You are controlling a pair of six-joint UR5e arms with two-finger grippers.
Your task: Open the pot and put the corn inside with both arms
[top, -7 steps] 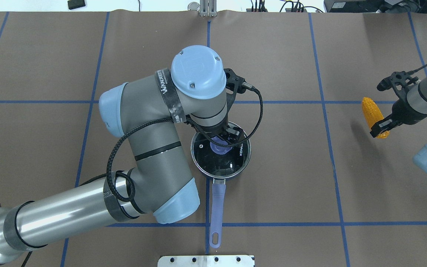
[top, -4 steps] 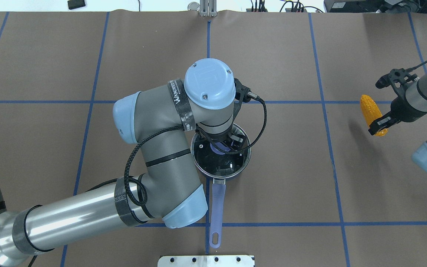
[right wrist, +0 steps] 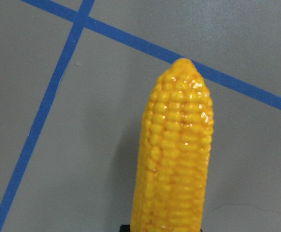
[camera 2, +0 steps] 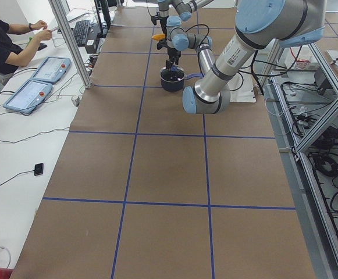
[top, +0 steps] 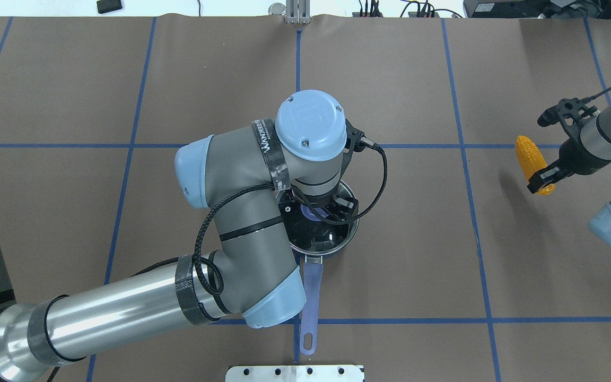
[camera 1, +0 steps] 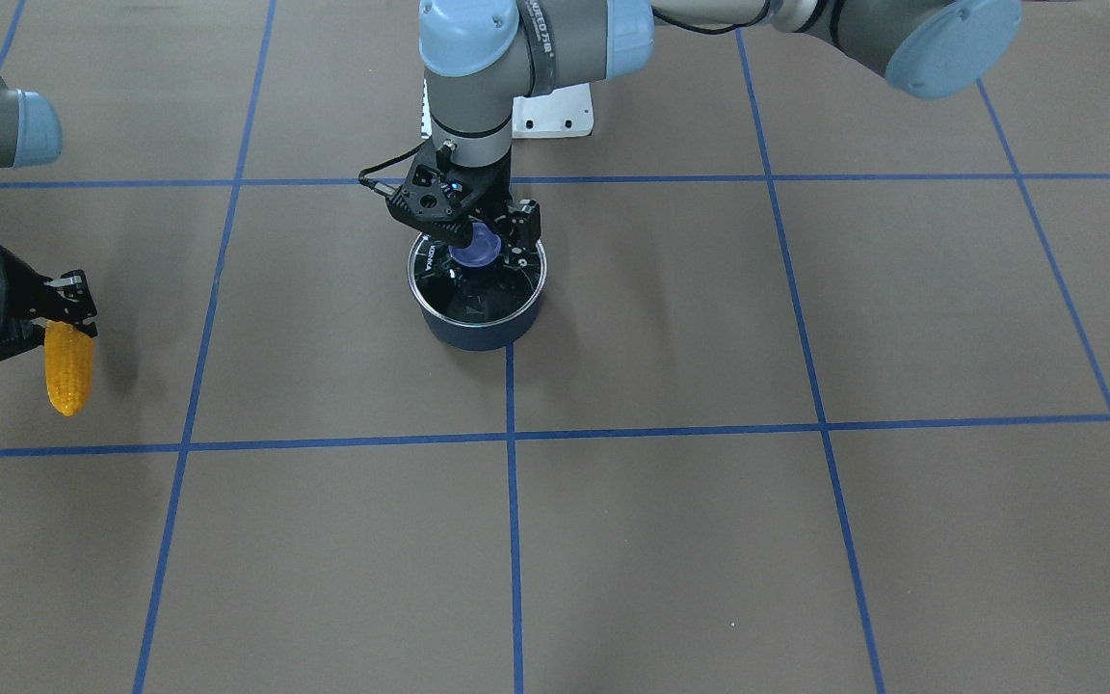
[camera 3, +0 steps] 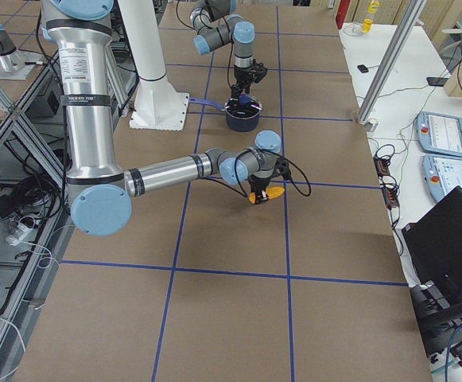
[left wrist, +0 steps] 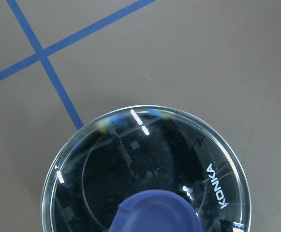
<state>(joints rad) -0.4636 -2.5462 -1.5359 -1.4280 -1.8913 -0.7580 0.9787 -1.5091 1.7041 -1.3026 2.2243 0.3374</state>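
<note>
The dark pot (top: 355, 225) with a long purple handle (top: 311, 297) stands at the table's middle, its glass lid (left wrist: 150, 154) on it. My left gripper (top: 322, 210) hangs straight over the lid, jaws open on either side of the purple knob (camera 1: 474, 248). One fingertip (camera 1: 521, 236) shows beside the knob; the other is hidden by the wrist. The knob also shows in the left wrist view (left wrist: 155, 212). My right gripper (top: 543, 179) is shut on the thick end of the orange-yellow corn (top: 530, 158) and holds it just above the table at the far right. The corn shows in the middle of the right wrist view (right wrist: 176, 154).
Blue tape lines divide the brown table cover. A white mounting plate (top: 295, 373) sits at the robot-side edge near the handle's end. My left arm's wrist (top: 252, 228) hangs over the pot's left side. A seated person (camera 2: 9, 46) and control pendants are beside the table.
My left arm has swung to the right, bringing the wrist more squarely over the lid knob. My right gripper has barely moved the corn.
</note>
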